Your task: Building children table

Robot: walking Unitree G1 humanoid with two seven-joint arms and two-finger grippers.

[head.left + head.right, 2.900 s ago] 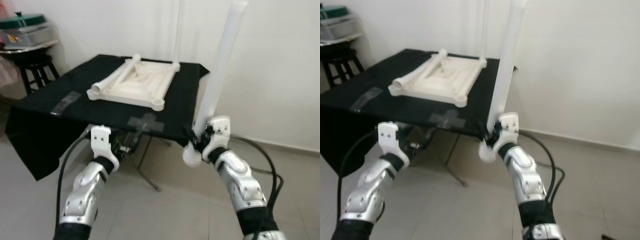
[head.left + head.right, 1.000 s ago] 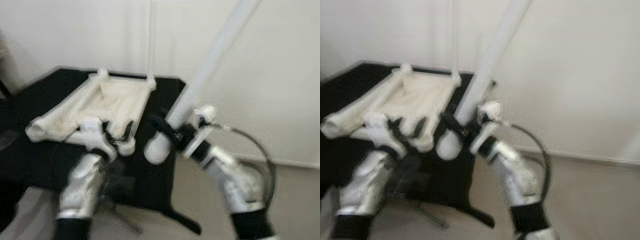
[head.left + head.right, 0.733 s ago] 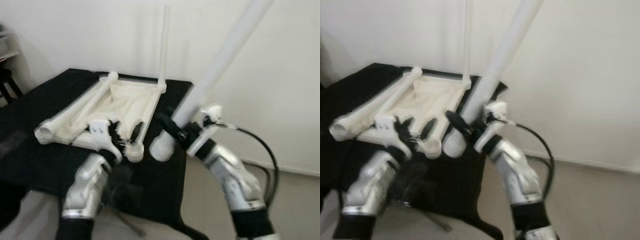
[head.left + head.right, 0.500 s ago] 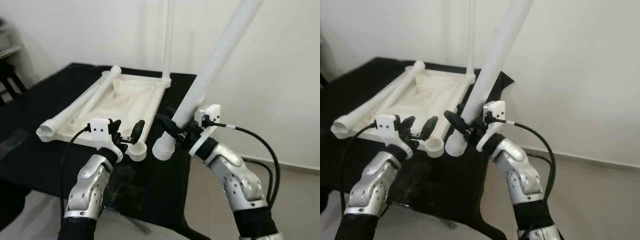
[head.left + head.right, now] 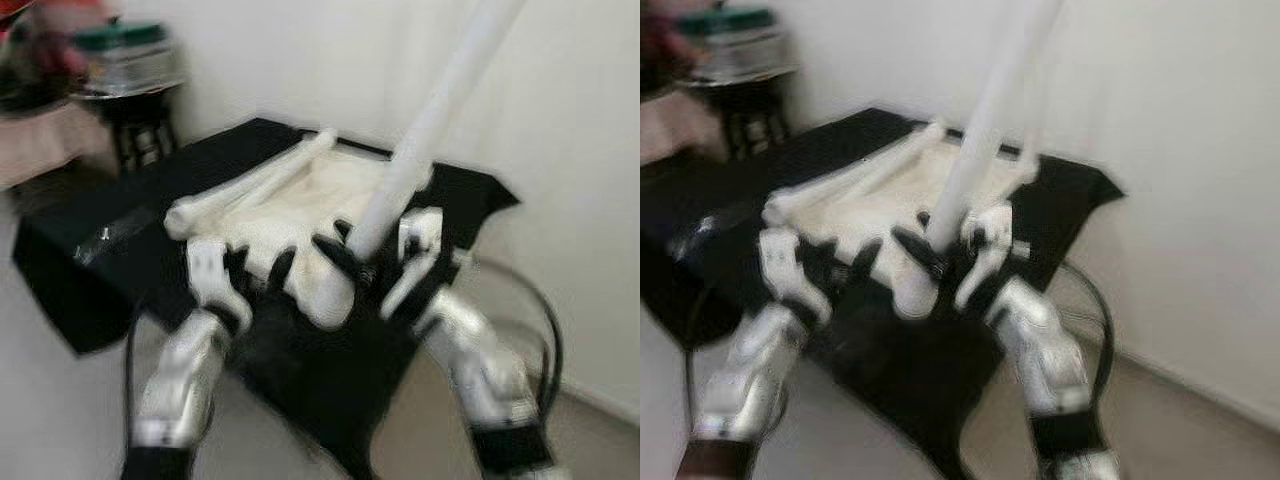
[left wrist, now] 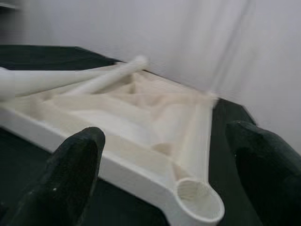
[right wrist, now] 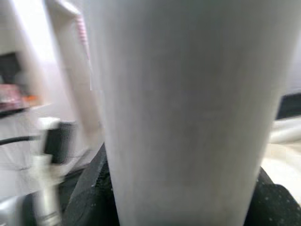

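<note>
White plastic leg (image 5: 420,150) pinched in the right gripper (image 5: 345,262) nears the tabletop's (image 6: 141,113) corner socket (image 6: 200,205) at the desk (image 5: 110,250) edge; left gripper (image 5: 258,268), fingers spread, flanks it. Next: align and seat.

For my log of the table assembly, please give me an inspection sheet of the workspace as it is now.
Surface: black-covered table.
Job's things: white tabletop lying upside down, open corner socket nearest; two loose legs lying on it; another leg held tilted.
Clutter: nothing seen.
Grippers: left gripper open, facing the socket; right gripper shut on the held leg.
Cables: black cable looping beside the right arm.
Surroundings: white wall, stool with containers.
</note>
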